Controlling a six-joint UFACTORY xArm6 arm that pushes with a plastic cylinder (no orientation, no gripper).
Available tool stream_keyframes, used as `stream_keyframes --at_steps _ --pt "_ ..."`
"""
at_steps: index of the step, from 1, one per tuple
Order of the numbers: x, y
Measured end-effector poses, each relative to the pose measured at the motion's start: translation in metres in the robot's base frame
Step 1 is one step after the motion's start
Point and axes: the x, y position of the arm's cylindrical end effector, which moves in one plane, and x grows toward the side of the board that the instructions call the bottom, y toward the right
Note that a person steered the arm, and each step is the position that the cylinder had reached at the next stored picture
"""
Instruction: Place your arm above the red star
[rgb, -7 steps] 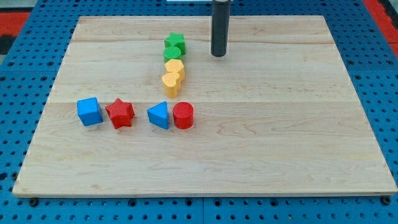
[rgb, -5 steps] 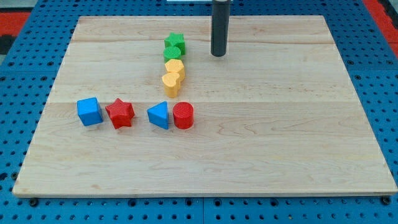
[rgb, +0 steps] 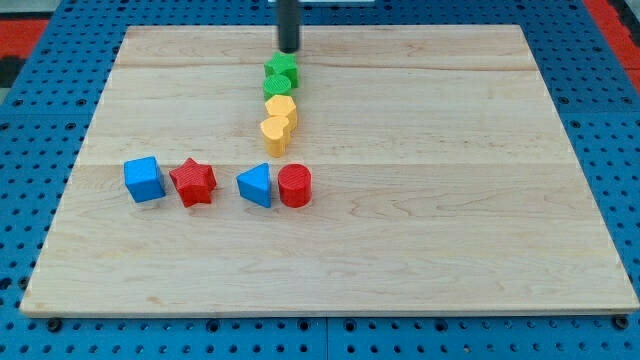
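Camera view, tool: my tip (rgb: 289, 49) is a bare rod end with nothing to open, close or clamp; it touches no block and sits just above the green star (rgb: 282, 68), toward the view's top.
Camera view, target: the red star (rgb: 192, 182) lies well below and to the left of the green star, between the blue cube (rgb: 144, 178) and the blue triangle (rgb: 256, 185), apart from both.
Camera view, neighbours: a red cylinder (rgb: 295, 186) stands just right of the blue triangle; a green block (rgb: 277, 86) and two yellow blocks (rgb: 276, 122) run in a line down from the green star.
Handling: the red star looks small, light and rigid, likely to slide easily on the board (rgb: 450, 200); nothing is to be gripped, I only need to stop on its upper side.
Hidden: the rod's upper part is cut off by the frame.
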Motion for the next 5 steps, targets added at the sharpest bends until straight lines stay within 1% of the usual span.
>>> stream_keyframes --at_steps 1,2,3,4,5 --pt "0.071 -0.039" --pt "0.151 -0.046" --pt "0.162 -0.056" --pt "0.187 -0.059" --pt "0.187 -0.057"
